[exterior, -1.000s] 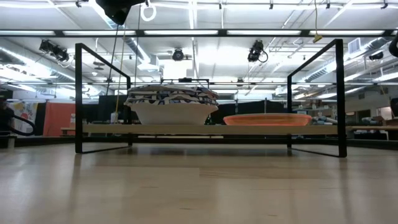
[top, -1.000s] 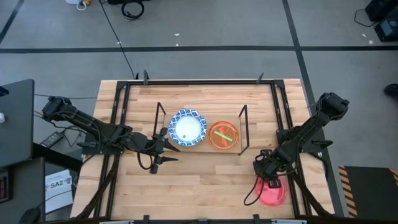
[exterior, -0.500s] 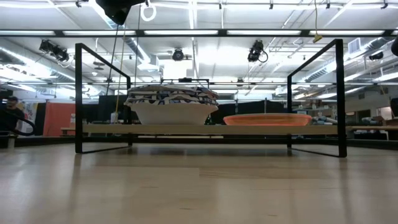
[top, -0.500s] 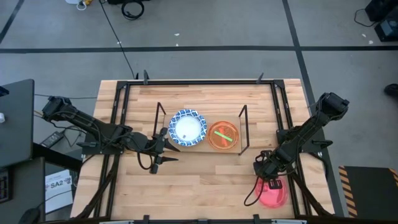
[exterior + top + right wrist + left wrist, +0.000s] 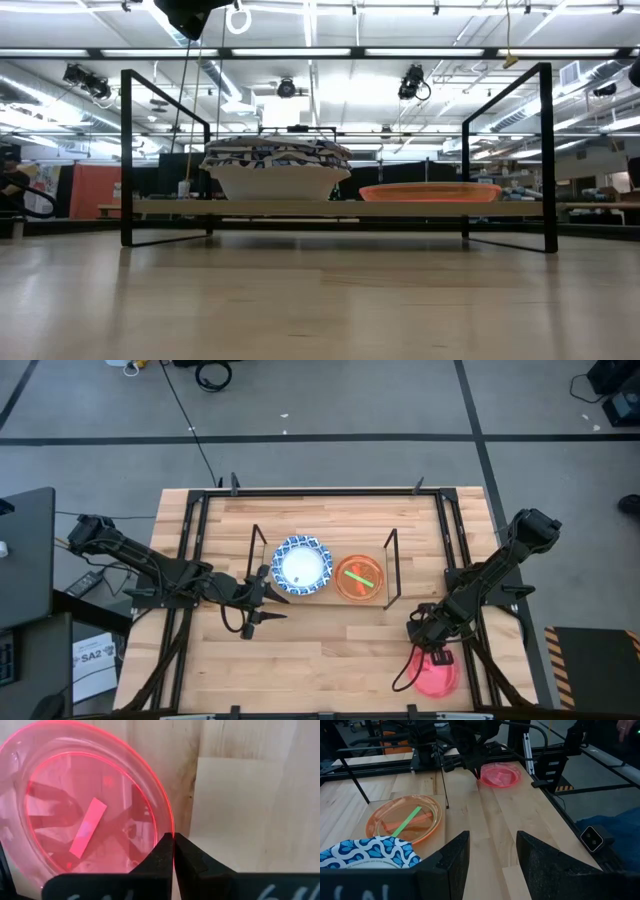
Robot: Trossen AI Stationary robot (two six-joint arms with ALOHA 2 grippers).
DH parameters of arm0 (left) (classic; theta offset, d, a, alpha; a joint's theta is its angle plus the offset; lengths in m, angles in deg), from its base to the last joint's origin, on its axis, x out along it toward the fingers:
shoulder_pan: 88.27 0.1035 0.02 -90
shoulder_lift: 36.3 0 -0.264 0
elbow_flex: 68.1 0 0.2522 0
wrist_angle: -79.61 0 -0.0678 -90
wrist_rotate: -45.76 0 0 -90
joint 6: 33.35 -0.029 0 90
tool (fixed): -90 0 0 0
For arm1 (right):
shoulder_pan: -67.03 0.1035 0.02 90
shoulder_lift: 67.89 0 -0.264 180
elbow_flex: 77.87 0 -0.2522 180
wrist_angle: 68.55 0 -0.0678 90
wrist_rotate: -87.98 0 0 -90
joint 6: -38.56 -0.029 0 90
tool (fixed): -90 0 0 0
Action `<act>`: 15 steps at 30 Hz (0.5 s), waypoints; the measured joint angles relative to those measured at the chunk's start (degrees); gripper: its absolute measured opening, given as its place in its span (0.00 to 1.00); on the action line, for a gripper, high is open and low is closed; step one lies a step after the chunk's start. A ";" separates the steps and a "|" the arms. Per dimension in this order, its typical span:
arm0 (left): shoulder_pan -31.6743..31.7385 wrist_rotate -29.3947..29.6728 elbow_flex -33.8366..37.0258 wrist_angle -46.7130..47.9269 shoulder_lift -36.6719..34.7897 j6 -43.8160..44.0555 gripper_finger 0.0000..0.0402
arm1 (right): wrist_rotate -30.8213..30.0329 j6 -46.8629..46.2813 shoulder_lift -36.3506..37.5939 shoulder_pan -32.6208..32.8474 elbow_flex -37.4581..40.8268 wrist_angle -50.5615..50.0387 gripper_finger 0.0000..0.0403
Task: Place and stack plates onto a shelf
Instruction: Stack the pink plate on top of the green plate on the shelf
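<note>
The shelf (image 5: pixel 325 598) is a light-wood board with black wire frames, standing mid-table. On it sits a stack of white plates with blue patterned rims (image 5: pixel 301 566) (image 5: pixel 277 165) and, to its right, an orange plate (image 5: pixel 359 578) (image 5: pixel 430 191) with a green strip lying in it. A translucent red-pink plate (image 5: pixel 437 675) (image 5: pixel 499 774) is near the table's near right corner. My right gripper (image 5: pixel 425 650) (image 5: pixel 173 840) is shut on that plate's rim. My left gripper (image 5: pixel 262 595) (image 5: pixel 492 840) is open, left of the shelf, touching nothing. No green plate shows. My right gripper pinches the red-pink plate's rim (image 5: pixel 171 822) between its two fingers, at the plate's far-left edge. The fingers come from above, slanting down. Whether the plate is lifted off the table or still lies on it, I cannot tell.
Black rails (image 5: pixel 190 560) run along the table's left, right and far sides. Bare wood (image 5: pixel 330 655) lies between the shelf and the near edge. A dark monitor (image 5: pixel 25 555) stands left of the table.
</note>
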 joint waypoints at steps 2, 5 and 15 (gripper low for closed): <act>0.00 0.01 0.00 -0.02 0.00 -0.01 0.42 | -0.04 -0.02 -0.01 0.00 0.00 0.67 0.03; -0.01 0.01 0.00 -0.02 0.00 -0.01 0.42 | -0.19 -0.06 -0.02 0.00 0.00 2.33 0.01; 0.01 0.00 0.00 -0.01 0.00 -0.01 0.42 | -1.29 -3.89 -0.02 0.00 0.00 7.96 0.02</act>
